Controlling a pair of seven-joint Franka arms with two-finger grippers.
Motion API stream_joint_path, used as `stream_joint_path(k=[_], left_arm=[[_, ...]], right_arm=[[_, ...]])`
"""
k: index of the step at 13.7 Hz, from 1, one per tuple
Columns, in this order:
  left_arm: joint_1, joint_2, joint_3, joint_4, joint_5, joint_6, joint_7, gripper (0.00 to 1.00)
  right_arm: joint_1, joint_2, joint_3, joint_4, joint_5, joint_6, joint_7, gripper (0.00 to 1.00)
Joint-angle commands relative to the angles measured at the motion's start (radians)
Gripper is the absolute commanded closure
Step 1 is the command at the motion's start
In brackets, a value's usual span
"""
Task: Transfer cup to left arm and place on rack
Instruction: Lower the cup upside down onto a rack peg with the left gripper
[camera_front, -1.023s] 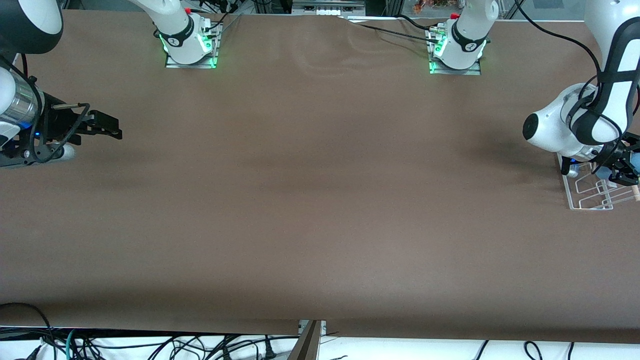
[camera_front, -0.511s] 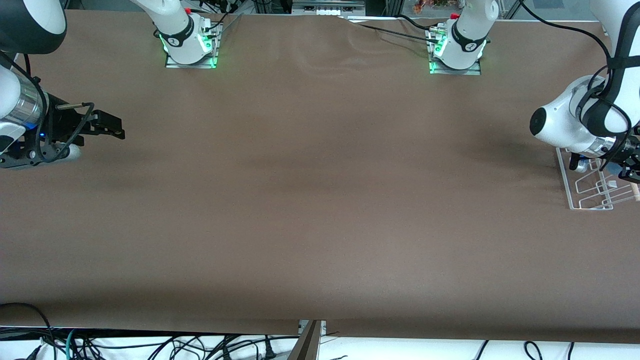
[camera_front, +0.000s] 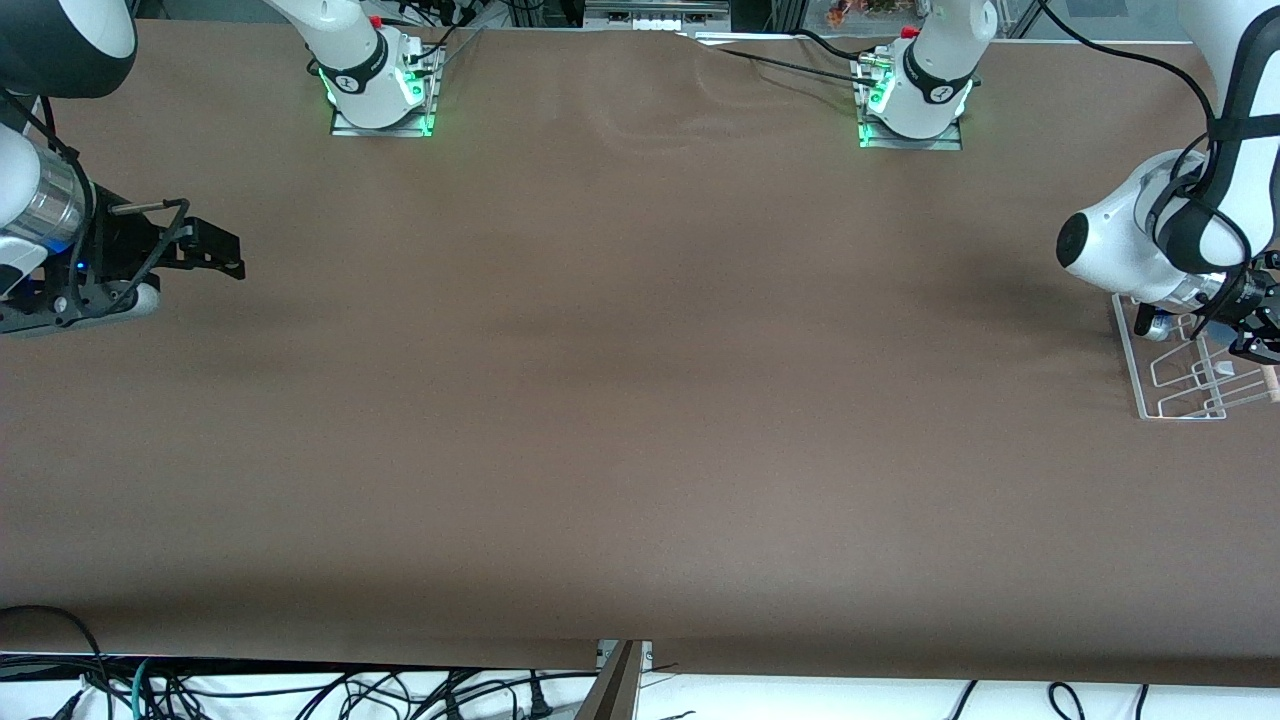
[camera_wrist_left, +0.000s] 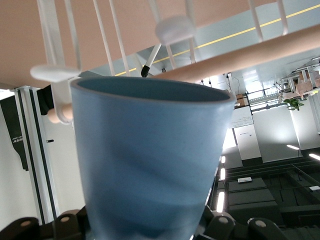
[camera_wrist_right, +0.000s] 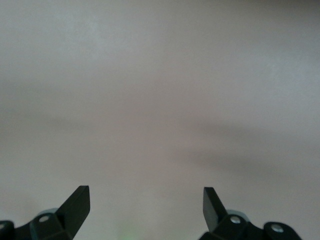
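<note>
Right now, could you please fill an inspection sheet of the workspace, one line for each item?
Surface: brown table, slightly wrinkled between the bases.
Job's things: cup held over the rack, at the left arm's end of the table.
Clutter: nothing seen.
Grippers: left gripper shut on cup over the rack; right gripper open, empty, waiting over the table's right-arm end.
Cables: bundles below the table edge nearest the camera.
Surroundings: lit arm bases.

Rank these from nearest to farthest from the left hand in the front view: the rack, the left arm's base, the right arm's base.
1. The rack: directly under the left hand, which holds the cup over it at the left arm's end of the table.
2. The left arm's base: along the table's top edge.
3. The right arm's base: along the same edge, toward the right arm's end.
</note>
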Motion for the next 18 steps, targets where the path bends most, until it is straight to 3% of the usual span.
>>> stream_joint_path(k=[1, 5, 18], left_arm=[[0.007, 0.018, 0.01, -0.004, 0.066, 0.01, -0.049, 1.0], [0.007, 0.029, 0.039, -0.004, 0.118, 0.013, -0.083, 1.0], [-0.03, 0.107, 0.035, 0.011, 0.098, 0.015, -0.133, 1.0]], right_arm=[[-0.018, -0.021, 0.022, -0.02, -0.021, 0.019, -0.012, 0.0], [-0.018, -0.022, 0.022, -0.023, -0.016, 0.008, -0.002, 0.0], [-0.013, -0.024, 0.024, -0.022, -0.018, 0.013, 0.001, 0.01]])
